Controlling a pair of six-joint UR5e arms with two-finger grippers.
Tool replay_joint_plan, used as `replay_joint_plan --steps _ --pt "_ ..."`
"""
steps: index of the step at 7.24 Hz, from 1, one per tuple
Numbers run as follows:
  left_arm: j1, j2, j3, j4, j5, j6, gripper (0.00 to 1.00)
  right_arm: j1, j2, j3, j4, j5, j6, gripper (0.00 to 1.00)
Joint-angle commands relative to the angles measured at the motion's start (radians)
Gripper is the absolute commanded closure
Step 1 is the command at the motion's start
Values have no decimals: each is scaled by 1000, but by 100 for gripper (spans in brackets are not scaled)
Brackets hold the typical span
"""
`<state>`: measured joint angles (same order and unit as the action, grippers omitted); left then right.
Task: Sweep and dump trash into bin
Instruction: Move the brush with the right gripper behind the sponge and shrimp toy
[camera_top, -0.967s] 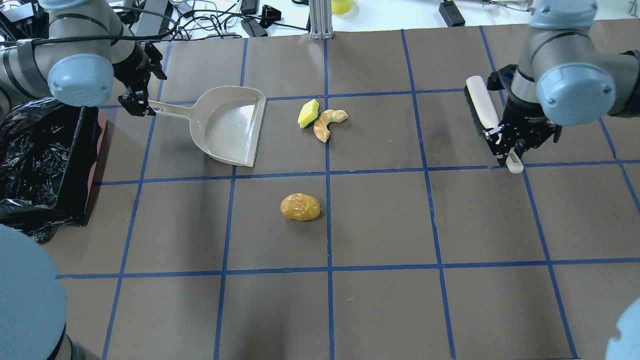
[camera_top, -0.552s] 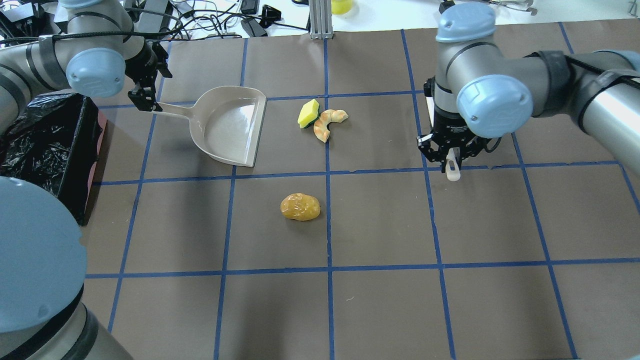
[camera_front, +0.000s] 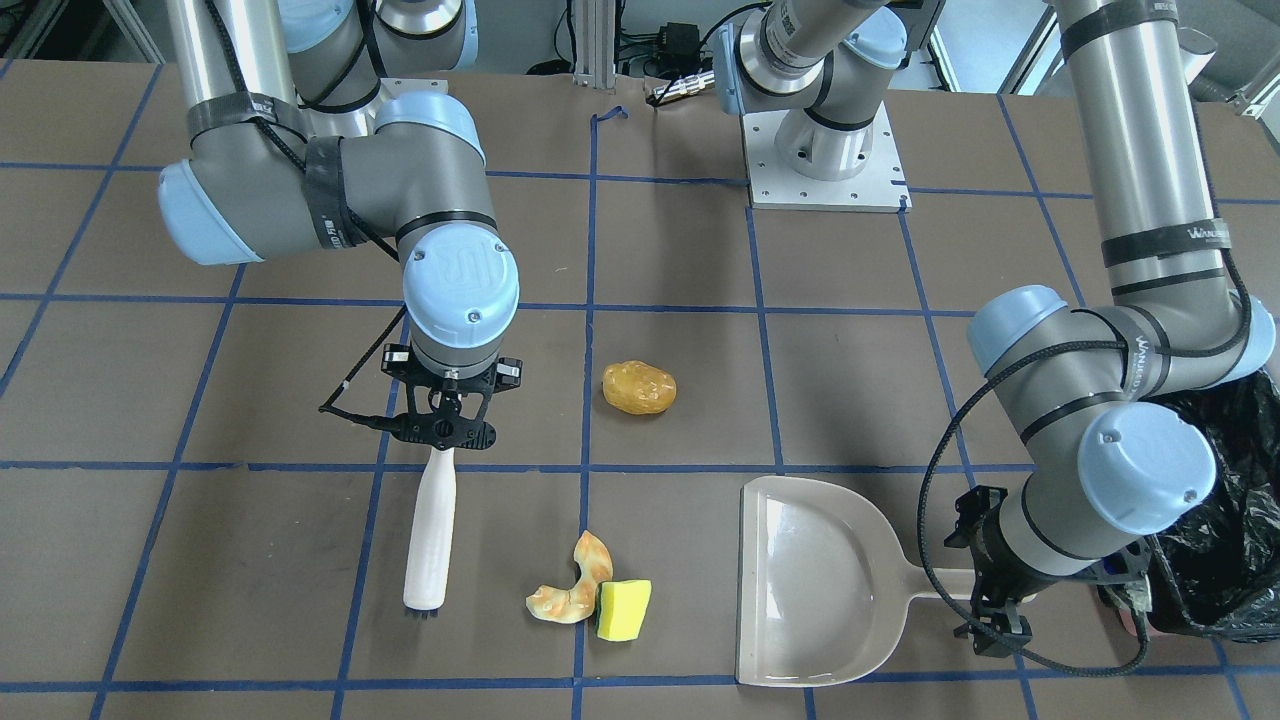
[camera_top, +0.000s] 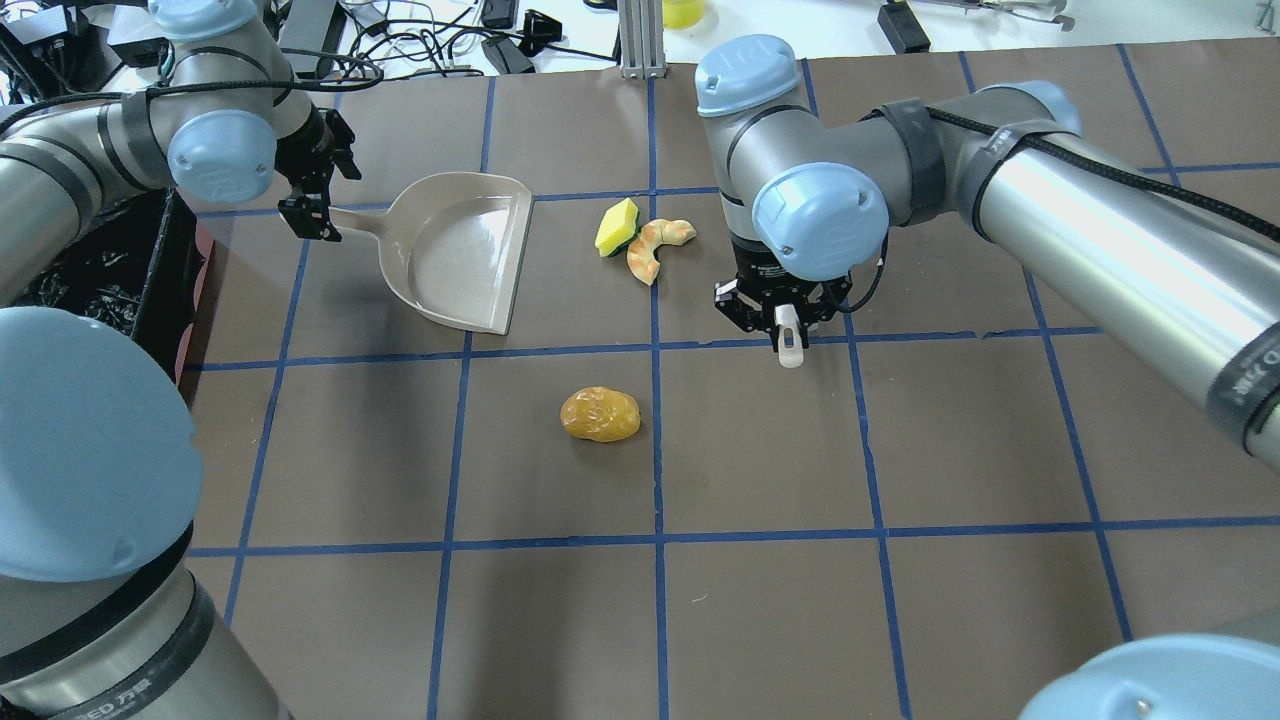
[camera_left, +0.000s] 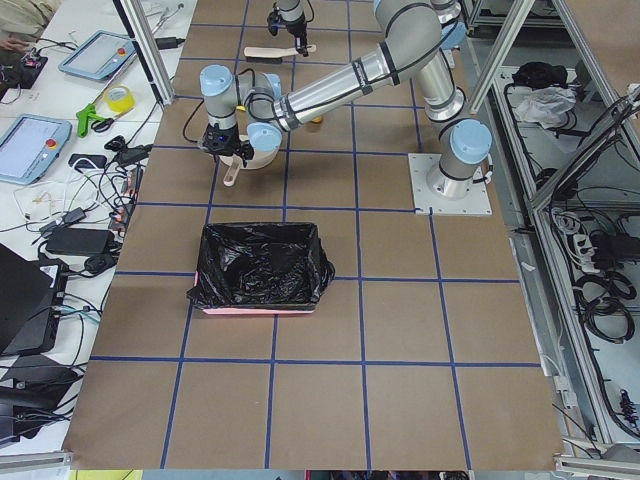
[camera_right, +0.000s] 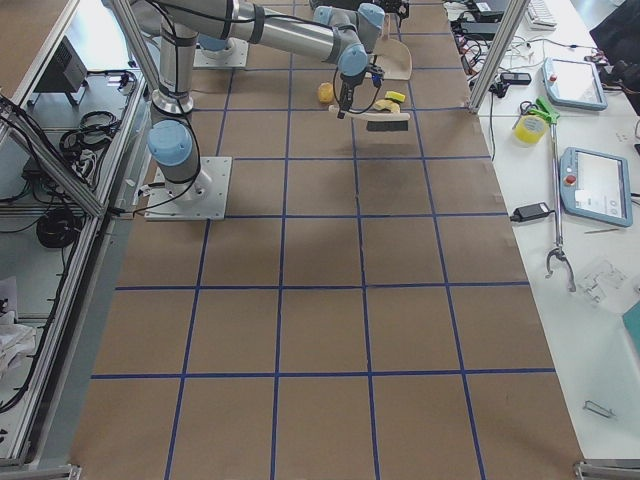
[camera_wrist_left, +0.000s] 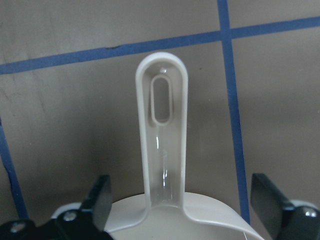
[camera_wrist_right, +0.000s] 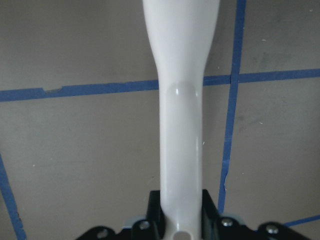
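Three trash pieces (camera_top: 600, 414) are lying on bench (camera_top: 980, 450), outside dustpan (camera_top: 460, 255) and black-bagged bin (camera_left: 312, 262). Right pincer (camera_top: 785, 325), under UR-logo cap (camera_front: 460, 275), is clenching brush (camera_front: 430, 530); left pincer (camera_top: 318, 218), released, is straddling dustpan handle.

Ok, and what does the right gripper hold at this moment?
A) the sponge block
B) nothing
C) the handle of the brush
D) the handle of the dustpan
C: the right gripper is shut on the handle of the brush, with its fingers pressed on both sides in the wrist view. The dustpan is at the left gripper instead.
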<state>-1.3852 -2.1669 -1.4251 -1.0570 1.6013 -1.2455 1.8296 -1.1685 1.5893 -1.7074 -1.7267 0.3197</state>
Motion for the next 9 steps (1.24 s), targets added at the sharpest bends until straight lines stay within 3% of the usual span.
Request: replay_joint_plan --steps 1,2,3,4,5,7,9 --pt "0 -21 0 -3 2 0 2 13 36 -35 14 2 45 89" --pt "0 -27 3 -4 15 0 5 13 49 -54 15 7 45 89" --pt "0 -34 6 -5 23 1 15 16 90 -83 17 22 48 89" --pt "0 -34 6 -5 23 1 42 34 101 -116 55 24 65 89" --pt "0 -34 11 -3 23 1 84 45 104 -121 61 25 79 89" --pt "-2 -36 41 -6 25 0 100 72 121 -127 55 45 125 89" --pt "-2 -36 41 -20 26 -12 100 82 128 -127 48 68 143 89"
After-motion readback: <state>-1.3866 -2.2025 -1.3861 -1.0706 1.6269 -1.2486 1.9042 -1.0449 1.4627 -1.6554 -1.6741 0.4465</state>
